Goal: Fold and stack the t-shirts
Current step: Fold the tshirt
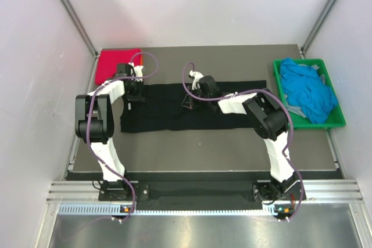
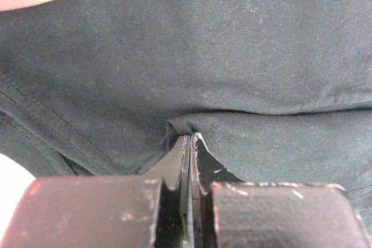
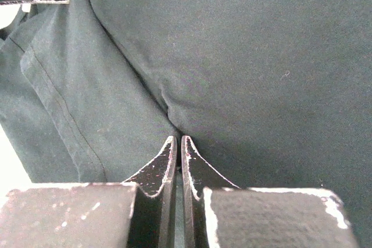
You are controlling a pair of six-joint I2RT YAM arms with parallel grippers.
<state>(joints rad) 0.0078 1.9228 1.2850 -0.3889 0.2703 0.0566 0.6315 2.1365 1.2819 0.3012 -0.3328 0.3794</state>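
Black shirt: we see it lying flat in the middle of the table.
Long way: it stretches from left to right.
Feel: we think it is soft, light and floppy, so it will sag when lifted.
Where to hold: we would pinch two spots along one edge.
Left gripper: squeezed tight on cloth near the shirt's left end.
Right gripper: squeezed tight on cloth near the shirt's middle.
Other shirts: red shirt far left; blue shirts in the green crate, right.
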